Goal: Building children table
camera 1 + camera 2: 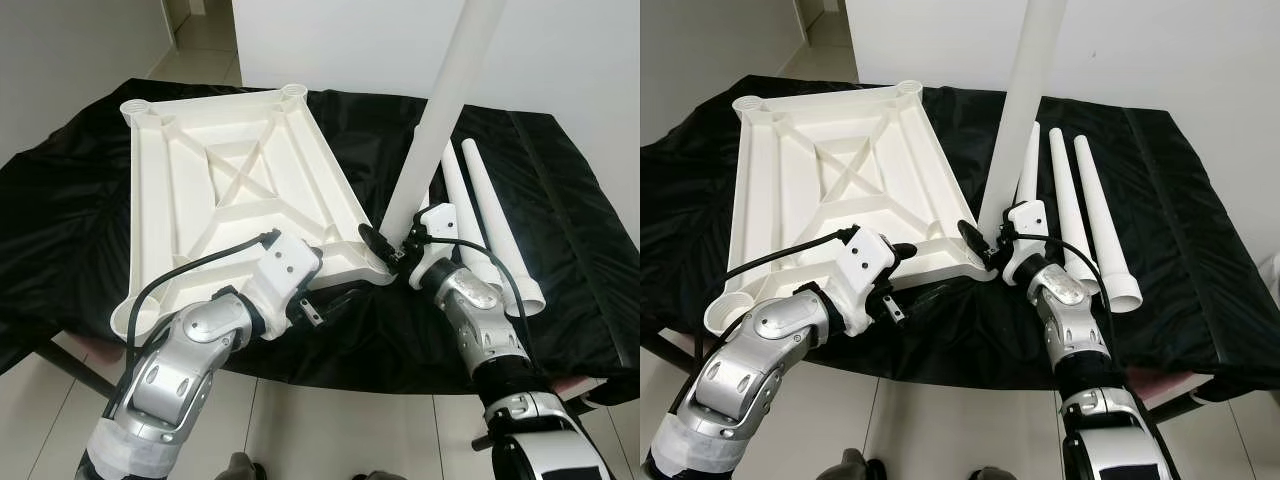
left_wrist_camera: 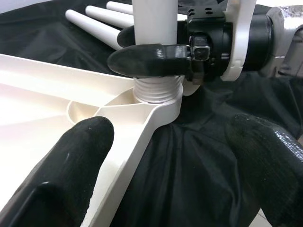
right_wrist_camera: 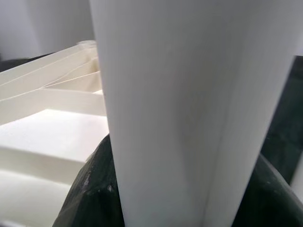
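while right gripper point(image 1: 385, 243) jaws clamp the leg point(image 1: 440, 110) in its corner socket, left gripper point(image 1: 318, 300) jaws gape empty; tilt risks cross-threading

Black cloth point(image 1: 560, 200) covers work surface; pale tiled floor point(image 1: 330, 430); white wall point(image 1: 560, 60).

- Bright, even indoor light; head views sharp, slightly bowed at the edges.
- Soft glare on the white tabletop point(image 1: 230, 190).
- Wrist views blur close up.
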Robot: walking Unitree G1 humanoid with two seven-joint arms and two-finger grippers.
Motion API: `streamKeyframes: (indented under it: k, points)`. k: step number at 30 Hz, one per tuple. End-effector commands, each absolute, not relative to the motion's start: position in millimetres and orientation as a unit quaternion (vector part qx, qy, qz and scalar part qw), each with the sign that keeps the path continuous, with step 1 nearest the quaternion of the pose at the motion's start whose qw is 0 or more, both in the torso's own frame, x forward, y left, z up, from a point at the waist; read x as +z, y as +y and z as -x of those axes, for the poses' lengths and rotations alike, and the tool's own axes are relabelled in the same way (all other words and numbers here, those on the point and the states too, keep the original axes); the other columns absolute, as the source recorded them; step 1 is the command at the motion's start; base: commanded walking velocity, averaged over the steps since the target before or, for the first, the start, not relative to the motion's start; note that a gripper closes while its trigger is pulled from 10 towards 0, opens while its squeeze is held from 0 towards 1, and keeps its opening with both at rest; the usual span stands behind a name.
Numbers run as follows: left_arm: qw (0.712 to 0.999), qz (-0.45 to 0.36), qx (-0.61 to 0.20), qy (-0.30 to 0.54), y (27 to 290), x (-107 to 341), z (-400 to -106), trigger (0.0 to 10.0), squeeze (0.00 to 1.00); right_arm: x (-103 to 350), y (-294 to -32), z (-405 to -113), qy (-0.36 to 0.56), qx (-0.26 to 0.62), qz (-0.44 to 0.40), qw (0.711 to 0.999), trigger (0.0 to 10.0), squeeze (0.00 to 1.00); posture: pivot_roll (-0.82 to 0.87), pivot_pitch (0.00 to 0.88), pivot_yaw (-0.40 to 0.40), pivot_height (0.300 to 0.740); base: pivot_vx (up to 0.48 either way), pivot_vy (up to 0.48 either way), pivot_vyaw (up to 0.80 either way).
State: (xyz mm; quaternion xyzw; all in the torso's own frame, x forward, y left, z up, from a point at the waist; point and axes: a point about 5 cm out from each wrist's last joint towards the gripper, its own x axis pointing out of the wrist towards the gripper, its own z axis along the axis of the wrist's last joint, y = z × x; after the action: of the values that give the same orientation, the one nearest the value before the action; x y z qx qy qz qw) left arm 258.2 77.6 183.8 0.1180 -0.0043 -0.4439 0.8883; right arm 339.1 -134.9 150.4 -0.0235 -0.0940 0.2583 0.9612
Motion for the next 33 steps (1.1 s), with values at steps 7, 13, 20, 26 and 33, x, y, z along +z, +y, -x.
streamKeyframes:
  k: [7,13,20,26,33]
  points:
    - [0.893,-0.120,-0.433,-0.010,79.9,184.9,-259.4,10.0,0.00,123.6,-109.1,-322.1,-0.023,0.193,-0.008,0.981,10.0,0.00,-0.09,0.097,0.010,0.740,0.000,0.000,0.00]
    - [0.892,-0.120,-0.436,-0.007,79.1,183.4,-257.8,10.0,0.00,123.1,-106.1,-318.7,-0.016,0.128,-0.028,0.991,10.0,0.00,-0.09,0.106,0.011,0.740,0.000,0.000,0.00]
    - [0.893,-0.120,-0.433,-0.007,80.0,183.6,-258.0,10.0,0.00,123.4,-98.0,-308.4,-0.004,0.060,-0.034,0.998,10.0,0.00,-0.09,0.106,0.010,0.740,0.000,0.000,0.00]
    - [0.894,-0.120,-0.432,-0.009,80.7,183.7,-257.7,10.0,0.00,120.8,-95.9,-301.8,0.005,0.034,-0.031,0.999,10.0,0.00,-0.09,0.109,0.010,0.740,0.000,0.000,0.00]
    - [0.893,-0.119,-0.434,-0.008,80.1,183.6,-257.0,10.0,0.00,124.6,-95.9,-301.9,-0.007,0.035,-0.017,0.999,10.0,0.00,-0.09,0.113,0.012,0.740,0.000,0.000,0.00]
